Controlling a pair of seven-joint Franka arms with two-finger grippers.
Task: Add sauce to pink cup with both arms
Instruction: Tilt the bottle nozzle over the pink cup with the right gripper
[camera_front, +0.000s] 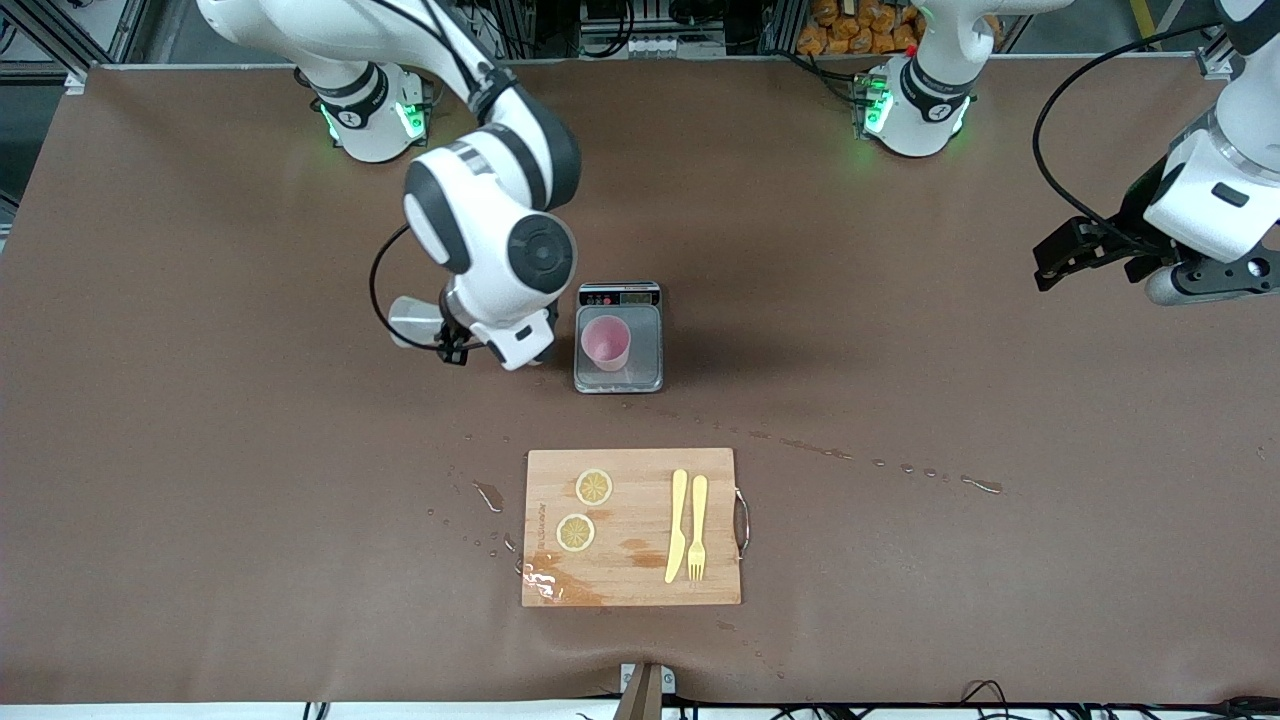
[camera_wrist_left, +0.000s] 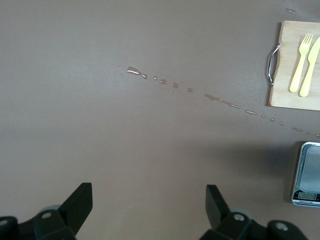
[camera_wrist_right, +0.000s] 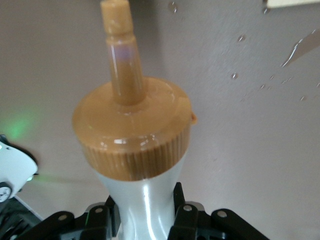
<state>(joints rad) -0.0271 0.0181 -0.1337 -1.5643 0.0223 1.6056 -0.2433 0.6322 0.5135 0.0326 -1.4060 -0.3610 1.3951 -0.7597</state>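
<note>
The pink cup (camera_front: 606, 343) stands upright on a small grey scale (camera_front: 645, 375) mid-table. My right gripper (camera_front: 448, 335) hangs beside the scale, toward the right arm's end, shut on the sauce bottle (camera_front: 413, 321), which lies roughly level. In the right wrist view the fingers (camera_wrist_right: 180, 210) clamp the translucent body (camera_wrist_right: 142, 200) below the orange cap (camera_wrist_right: 132, 137), over bare table. My left gripper (camera_front: 1062, 262) is open and empty, up over bare table at the left arm's end; its wrist view (camera_wrist_left: 150, 200) shows only tabletop between the fingers.
A wooden cutting board (camera_front: 630, 570), nearer the front camera than the scale, carries two lemon slices (camera_front: 594, 487), a yellow knife (camera_front: 677, 525) and a fork (camera_front: 697, 527). A trail of water drops (camera_front: 900, 467) runs across the brown table. The scale's edge shows in the left wrist view (camera_wrist_left: 307, 175).
</note>
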